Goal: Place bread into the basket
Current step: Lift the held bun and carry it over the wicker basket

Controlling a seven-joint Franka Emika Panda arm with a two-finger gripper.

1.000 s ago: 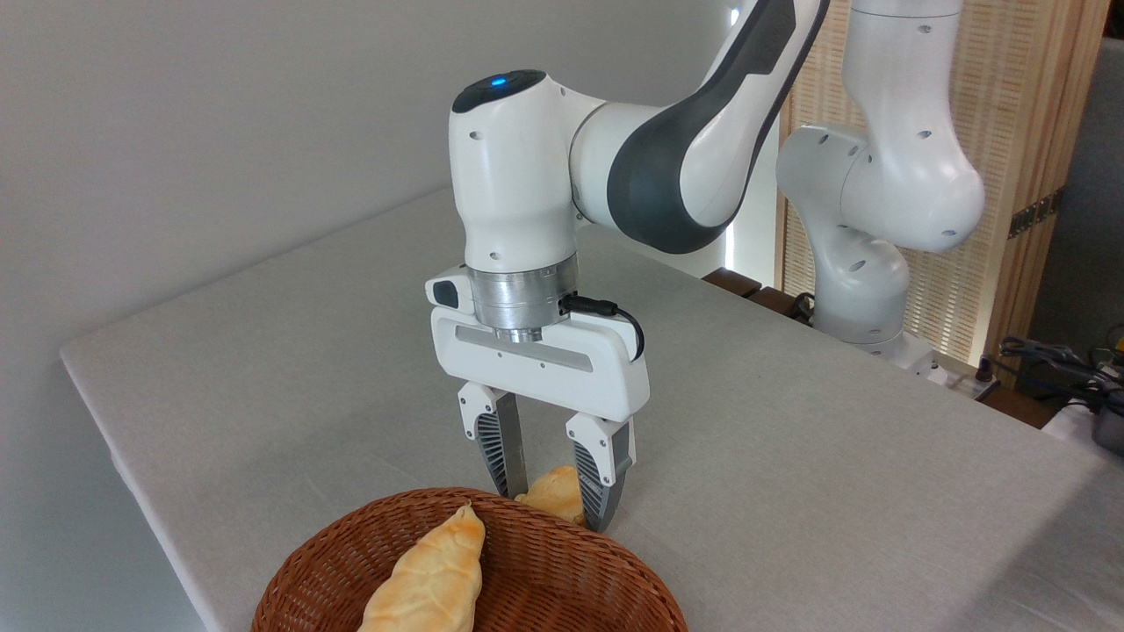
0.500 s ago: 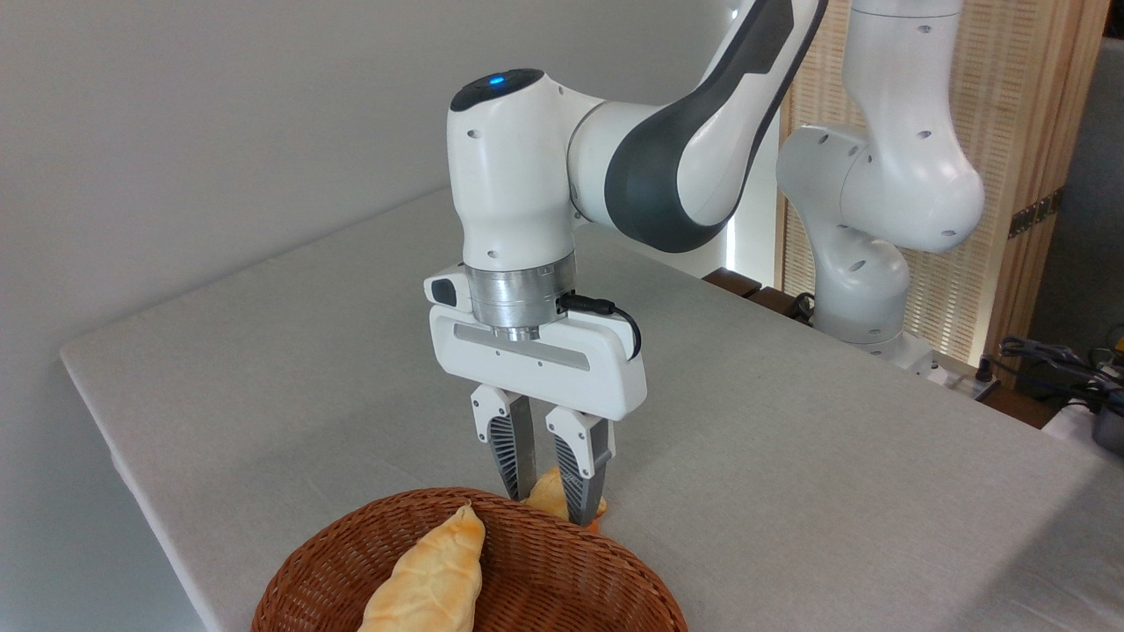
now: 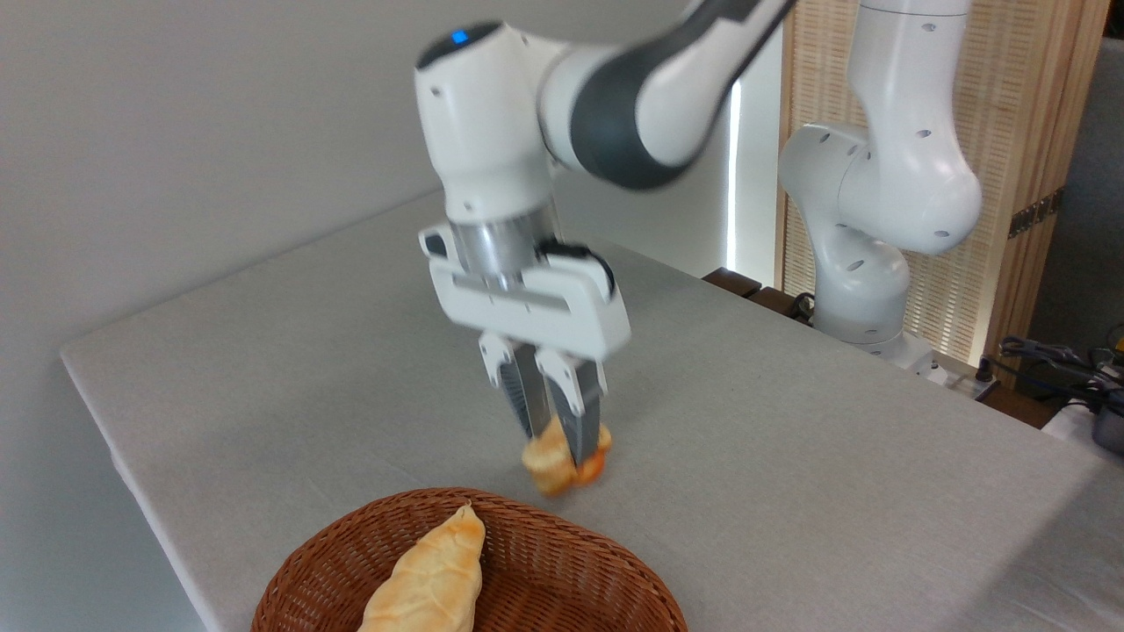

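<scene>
**A:** So why's your bread (image 3: 562,458) hanging in the air like that? Looks like you've got it clear of the table (image 3: 790,456), just beyond the far rim of the basket (image 3: 562,562). My guess is that height is there so it clears the wicker edge on the way in.

**B:** Makes sense. And the claw (image 3: 555,430)?

**A:** Nearly closed, fingers pinching the bun from both sides, with most of it bulging out below the tips. It's touching nothing else. Note the pale leaf-shaped bread (image 3: 430,570) already lies in the basket's left half, so you'd want to aim for the free right side.
</scene>
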